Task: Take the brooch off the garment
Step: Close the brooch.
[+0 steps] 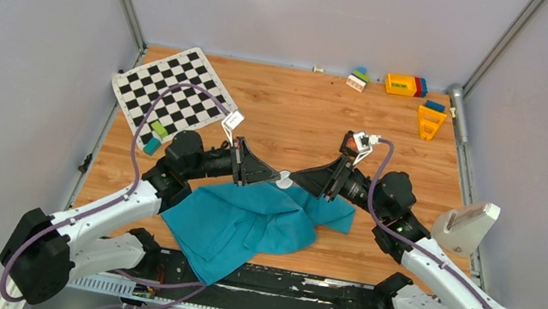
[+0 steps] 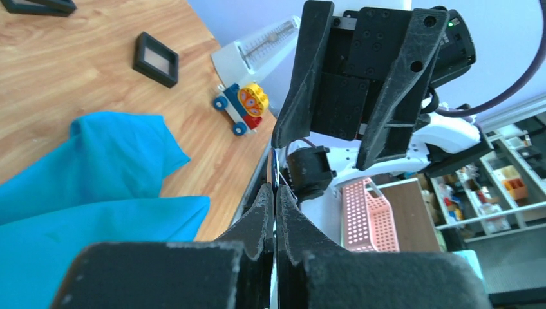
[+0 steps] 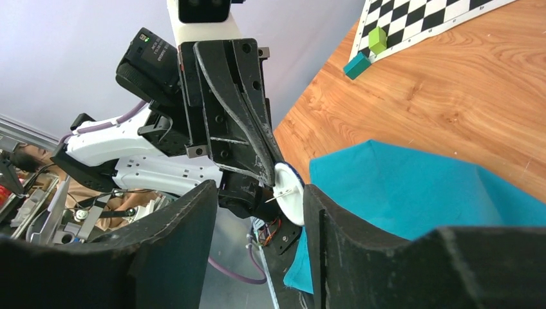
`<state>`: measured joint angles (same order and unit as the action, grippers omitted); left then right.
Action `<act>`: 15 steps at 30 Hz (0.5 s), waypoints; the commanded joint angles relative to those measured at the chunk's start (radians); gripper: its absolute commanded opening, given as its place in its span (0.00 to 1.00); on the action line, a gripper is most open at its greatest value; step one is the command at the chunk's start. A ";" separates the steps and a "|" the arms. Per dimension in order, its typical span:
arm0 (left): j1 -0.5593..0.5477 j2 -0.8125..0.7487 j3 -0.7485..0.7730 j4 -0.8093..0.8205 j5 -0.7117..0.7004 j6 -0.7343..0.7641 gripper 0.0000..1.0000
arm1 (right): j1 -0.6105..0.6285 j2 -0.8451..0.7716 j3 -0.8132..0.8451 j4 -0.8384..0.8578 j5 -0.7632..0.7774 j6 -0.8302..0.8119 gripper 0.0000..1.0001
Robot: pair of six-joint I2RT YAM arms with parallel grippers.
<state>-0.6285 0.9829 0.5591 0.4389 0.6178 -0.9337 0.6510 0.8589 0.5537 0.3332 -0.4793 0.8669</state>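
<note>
The brooch [image 1: 283, 178] is a small white disc with a dark blue rim and a bare pin on its back [image 3: 288, 193]. My left gripper [image 1: 277, 177] is shut on it edge-on [image 2: 275, 177] and holds it high above the far edge of the teal-blue garment [image 1: 243, 224]. The garment lies crumpled on the table between the arms [image 2: 96, 193] [image 3: 412, 187]. My right gripper [image 1: 293, 181] is open, facing the left one, its fingers [image 3: 322, 219] on either side of the brooch. The brooch does not touch the fabric.
A checkered mat [image 1: 172, 93] lies at the back left with small green and teal blocks [image 1: 156, 136] at its near corner. Toy blocks [image 1: 402, 84] and an orange piece [image 1: 430, 119] sit at the back right. A white device [image 1: 469, 225], a toy car [image 2: 243, 106] and a black square box [image 2: 156, 59] are at the right.
</note>
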 commanded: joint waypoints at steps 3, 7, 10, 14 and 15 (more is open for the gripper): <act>0.000 0.018 0.000 0.156 0.052 -0.112 0.00 | -0.004 0.020 0.007 0.054 -0.032 0.032 0.50; 0.000 -0.001 -0.002 0.140 0.031 -0.112 0.00 | -0.004 0.018 -0.028 0.068 -0.020 0.035 0.51; 0.000 -0.006 -0.001 0.131 0.025 -0.114 0.00 | -0.004 0.018 -0.044 0.090 -0.023 0.042 0.47; 0.000 0.005 0.005 0.137 0.036 -0.126 0.00 | -0.004 0.030 -0.042 0.104 -0.042 0.044 0.42; -0.002 0.006 0.006 0.141 0.037 -0.130 0.00 | -0.005 0.033 -0.040 0.104 -0.046 0.043 0.42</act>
<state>-0.6285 0.9955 0.5564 0.5232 0.6464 -1.0420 0.6491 0.8837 0.5076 0.3664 -0.4995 0.8978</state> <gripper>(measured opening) 0.007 0.428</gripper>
